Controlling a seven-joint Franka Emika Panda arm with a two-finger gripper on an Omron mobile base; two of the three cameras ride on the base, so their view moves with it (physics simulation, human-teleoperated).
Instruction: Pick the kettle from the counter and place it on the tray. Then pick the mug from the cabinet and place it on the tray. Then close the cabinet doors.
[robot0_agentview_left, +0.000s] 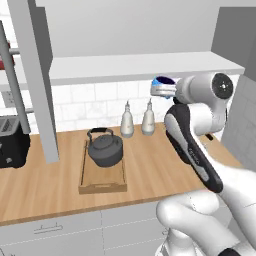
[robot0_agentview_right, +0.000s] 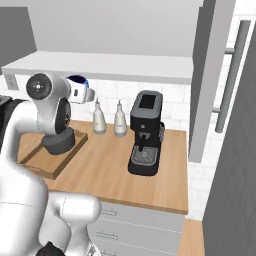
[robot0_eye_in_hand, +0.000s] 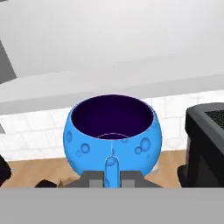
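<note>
Pinching the handle of the round, dimpled blue mug (robot0_eye_in_hand: 113, 135), the gripper (robot0_eye_in_hand: 111, 177) is clamped on it

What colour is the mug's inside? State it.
Dark purple, almost black, inside the bright blue mug. The hand view shows it best.

A rendered kitchen corner in flat, even light, with white tile and pale grey units.

White square-tiled backsplash (robot0_agentview_left: 95, 107) runs behind a wood-grain bench (robot0_agentview_left: 45, 192) above pale grey drawer fronts (robot0_agentview_right: 145, 222). Two white bottles (robot0_agentview_left: 127, 121) stand side by side against the tiles, a black coffee machine (robot0_agentview_right: 145, 132) to their right and a dark toaster (robot0_agentview_left: 11, 142) at the far left end. A grey textured wall (robot0_agentview_right: 232, 190) closes the right side beside a strip of wood floor (robot0_agentview_right: 192, 245).
</note>
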